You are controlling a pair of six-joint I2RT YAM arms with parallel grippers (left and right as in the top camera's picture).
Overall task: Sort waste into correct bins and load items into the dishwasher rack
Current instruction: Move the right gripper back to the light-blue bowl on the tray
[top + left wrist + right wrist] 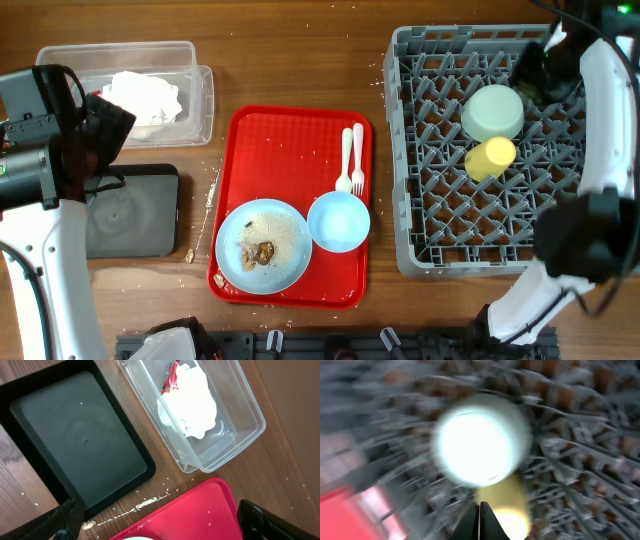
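Crumpled white napkins (145, 98) with a red-and-white wrapper (171, 377) lie in the clear tub (195, 60). The black tray (140, 225) sits in front of it, empty. On the red tray, a light blue plate (285, 235) holds brownish scraps (260, 252) and crumbs, beside a light blue bowl (338, 221), a white spoon (346, 160) and a fork (358, 160). The grey rack (400, 260) holds an upturned pale green bowl (493, 112) and a yellow cup (490, 157). My left gripper (160, 522) is open and empty above the gap between the black tray and the clear tub. My right gripper (479, 520) is shut and empty above the green bowl; its view is blurred.
The flat red tray (290, 140) lies between the bins and the rack. Whitish crumbs (150, 503) trail on the wood along its left edge, with a small brown scrap (189, 256) by the black tray's corner. My right arm (600, 110) reaches over the rack's right side.
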